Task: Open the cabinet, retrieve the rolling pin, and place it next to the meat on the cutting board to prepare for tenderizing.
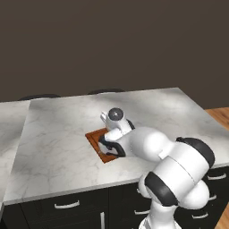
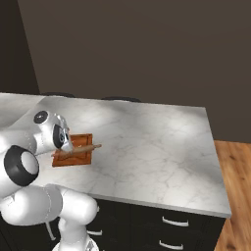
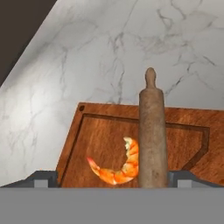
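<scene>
The rolling pin lies on the cutting board, touching the right side of the meat, an orange curled shrimp. My gripper hangs just above them, open, its fingertips spread wide to either side and touching neither thing. From the right base view the rolling pin lies across the cutting board, one end sticking out past its right edge, with the gripper over the left part. In the left base view my hand covers most of the cutting board. The cabinet is in view under the counter.
The board lies on a white marble counter with wide bare room to the right. Dark low drawers with curved handles run under the front edge. Two dark stool tops show behind the far edge. Wooden floor is at the right.
</scene>
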